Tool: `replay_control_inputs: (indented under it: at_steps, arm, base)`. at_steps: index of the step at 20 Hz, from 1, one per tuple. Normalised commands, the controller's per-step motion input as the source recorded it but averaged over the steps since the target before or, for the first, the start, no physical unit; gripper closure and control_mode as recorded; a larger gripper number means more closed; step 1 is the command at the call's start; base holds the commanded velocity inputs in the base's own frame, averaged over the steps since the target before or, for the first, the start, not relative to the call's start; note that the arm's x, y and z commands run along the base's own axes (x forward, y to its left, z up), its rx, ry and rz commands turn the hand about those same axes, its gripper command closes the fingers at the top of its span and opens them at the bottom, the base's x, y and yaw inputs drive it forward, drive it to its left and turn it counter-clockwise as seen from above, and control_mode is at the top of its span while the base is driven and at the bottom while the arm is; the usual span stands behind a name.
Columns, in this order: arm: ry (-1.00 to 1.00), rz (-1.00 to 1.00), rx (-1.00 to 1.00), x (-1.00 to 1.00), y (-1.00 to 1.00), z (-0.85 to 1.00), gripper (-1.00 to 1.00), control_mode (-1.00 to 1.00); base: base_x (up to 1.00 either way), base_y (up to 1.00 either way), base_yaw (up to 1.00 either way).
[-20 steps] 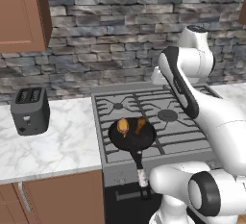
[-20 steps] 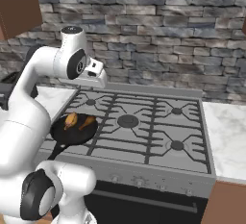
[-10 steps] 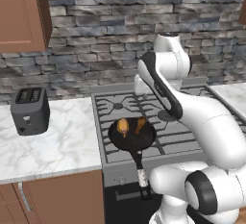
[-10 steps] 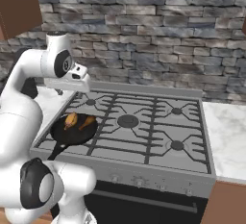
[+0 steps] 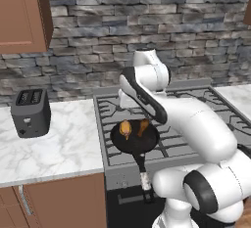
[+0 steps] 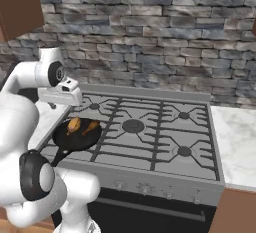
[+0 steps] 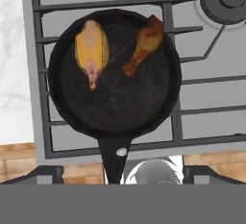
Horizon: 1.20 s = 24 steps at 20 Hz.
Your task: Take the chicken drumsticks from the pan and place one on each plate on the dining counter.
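The black pan (image 7: 115, 103) sits on the stove's front left burner, handle toward the front edge. Two chicken drumsticks lie in it: a golden-yellow one (image 7: 91, 50) and a browner one (image 7: 144, 43) beside it. The same pan (image 5: 135, 141) (image 6: 75, 136) holds both drumsticks (image 5: 126, 129) (image 6: 90, 126) in the base views. My gripper (image 7: 125, 174) (image 6: 51, 105) hangs open above the pan, pointing straight down, well clear of the meat, with nothing between its fingers. The plates and the dining counter are out of view.
A dark toaster (image 5: 30, 112) stands on the marble worktop (image 5: 63, 144) left of the stove. The other burners (image 6: 134, 125) are bare. A stone wall runs behind, with a wood cabinet (image 5: 22, 16) up at the left.
The arm has swung left from over the stove's back to above the pan. The gripper has gone from nearly shut to wide open.
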Motion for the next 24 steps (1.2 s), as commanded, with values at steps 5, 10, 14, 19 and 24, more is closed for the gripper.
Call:
replay_control_inputs:
  at_steps: [5,10,14,19,24]
  arm:
    - [0.08,0.00,-0.08,0.20,0.18,-0.70,-1.00,-1.00]
    - [0.14,0.00,-0.07,0.51,0.07,-0.63,-1.00,-1.00]
    - [0.14,0.00,-0.08,0.73,0.29,-0.63,-1.00,-1.00]
    - [0.10,0.00,-0.05,0.71,0.28,-0.59,-1.00,-1.00]
    - [0.01,0.00,-0.03,0.53,0.02,-0.53,-1.00,-1.00]
  base:
    - [0.00,0.00,0.00]
    - [0.00,0.00,0.00]
    - [0.00,0.00,0.00]
    - [0.00,0.00,0.00]
    - [0.00,0.00,0.00]
